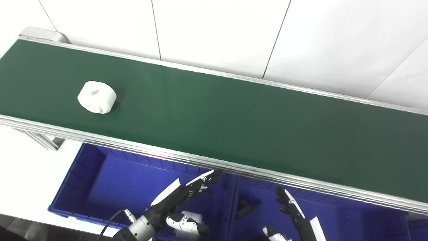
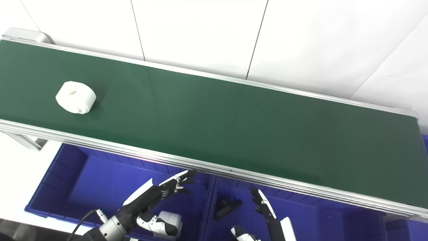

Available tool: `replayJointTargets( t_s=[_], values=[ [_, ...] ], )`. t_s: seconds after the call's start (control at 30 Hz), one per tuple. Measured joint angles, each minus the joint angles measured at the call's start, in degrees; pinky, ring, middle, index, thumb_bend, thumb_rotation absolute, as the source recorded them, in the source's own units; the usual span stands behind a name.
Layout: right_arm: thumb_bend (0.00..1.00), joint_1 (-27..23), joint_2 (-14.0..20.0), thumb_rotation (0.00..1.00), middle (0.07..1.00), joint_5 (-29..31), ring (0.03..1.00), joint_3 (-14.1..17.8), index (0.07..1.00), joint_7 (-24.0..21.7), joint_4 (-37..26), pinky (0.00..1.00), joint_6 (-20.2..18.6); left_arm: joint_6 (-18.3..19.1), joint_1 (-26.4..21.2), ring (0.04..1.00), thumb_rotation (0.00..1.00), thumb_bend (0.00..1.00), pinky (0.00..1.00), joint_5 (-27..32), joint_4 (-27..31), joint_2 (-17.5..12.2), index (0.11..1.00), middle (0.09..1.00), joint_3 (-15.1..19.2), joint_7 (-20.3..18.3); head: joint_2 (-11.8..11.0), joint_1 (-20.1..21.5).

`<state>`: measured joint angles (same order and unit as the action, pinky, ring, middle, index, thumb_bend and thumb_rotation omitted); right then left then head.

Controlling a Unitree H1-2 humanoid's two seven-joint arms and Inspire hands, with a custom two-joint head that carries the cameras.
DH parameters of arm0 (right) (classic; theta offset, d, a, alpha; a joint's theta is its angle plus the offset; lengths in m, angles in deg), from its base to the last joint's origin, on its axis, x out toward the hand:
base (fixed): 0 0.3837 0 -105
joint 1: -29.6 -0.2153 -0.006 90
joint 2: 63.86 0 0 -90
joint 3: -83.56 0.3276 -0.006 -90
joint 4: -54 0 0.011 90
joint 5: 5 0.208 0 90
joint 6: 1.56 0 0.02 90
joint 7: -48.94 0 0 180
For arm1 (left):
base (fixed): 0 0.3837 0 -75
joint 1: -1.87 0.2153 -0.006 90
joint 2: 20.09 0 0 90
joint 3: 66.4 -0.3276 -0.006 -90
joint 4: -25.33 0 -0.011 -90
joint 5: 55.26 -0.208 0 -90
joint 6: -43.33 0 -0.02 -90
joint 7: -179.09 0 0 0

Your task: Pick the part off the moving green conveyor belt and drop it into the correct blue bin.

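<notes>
A white round part (image 1: 97,97) with a hole in its top lies on the green conveyor belt (image 1: 234,117) near its left end; it also shows in the right eye view (image 2: 76,97). My left hand (image 1: 182,195) is open and empty, held over the left blue bin (image 1: 110,184) below the belt's near rail. My right hand (image 1: 294,211) is open and empty over the right blue bin (image 1: 351,217). Both hands are far from the part.
A black part (image 1: 246,206) lies in the right bin near the divider. A white part (image 2: 169,219) lies in the left bin, partly behind my left thumb. The belt's aluminium near rail (image 1: 200,160) runs above both bins.
</notes>
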<state>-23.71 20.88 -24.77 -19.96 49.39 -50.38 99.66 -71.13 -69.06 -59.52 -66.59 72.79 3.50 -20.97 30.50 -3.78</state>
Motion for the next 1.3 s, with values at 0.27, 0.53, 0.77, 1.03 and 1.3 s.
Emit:
replayJointTargets(
  t_s=[0.27, 0.53, 0.77, 1.03, 1.3],
  values=[
    [0.66, -1.2, 0.2, 0.68, 0.917, 1.1, 0.902, 0.7, 0.938, 0.3, 3.9, 0.86, 4.7, -0.1, 0.0, 0.902, 0.58, 0.82, 0.79, 0.0, -1.1, -0.1, 0.925, 0.948, -1.0, 1.4, -1.2, -0.7],
    [0.65, -1.5, 0.2, 0.66, 0.909, 1.0, 0.887, 1.1, 0.932, 0.3, 4.3, 0.83, 4.9, -0.1, 0.1, 0.912, 0.58, 0.81, 0.83, 0.7, 2.6, -0.8, 0.915, 0.942, -1.8, 1.3, -1.6, -0.3],
    [0.65, -2.0, 0.2, 0.67, 0.916, 0.7, 0.896, 1.1, 0.934, 0.3, 4.6, 0.84, 5.2, -0.3, 0.3, 0.878, 0.60, 0.81, 0.81, 2.0, 9.7, -0.8, 0.888, 0.890, 0.3, 2.1, -1.4, 0.3],
    [0.70, -2.2, -0.5, 0.70, 0.913, 1.0, 0.895, 1.2, 0.926, 0.1, 4.4, 0.83, 5.0, 0.1, -1.5, 0.892, 0.58, 0.86, 0.82, 6.7, 17.4, -2.2, 0.907, 0.910, 4.4, 1.8, -0.4, 0.9],
    [0.71, -2.9, -0.9, 0.72, 0.897, 0.4, 0.870, 1.6, 0.908, -0.1, 3.8, 0.79, 4.5, 5.4, -10.1, 0.913, 0.55, 0.85, 0.83, 7.4, 20.5, -3.4, 0.930, 0.931, 9.3, 1.9, 2.8, 3.5]
  ],
)
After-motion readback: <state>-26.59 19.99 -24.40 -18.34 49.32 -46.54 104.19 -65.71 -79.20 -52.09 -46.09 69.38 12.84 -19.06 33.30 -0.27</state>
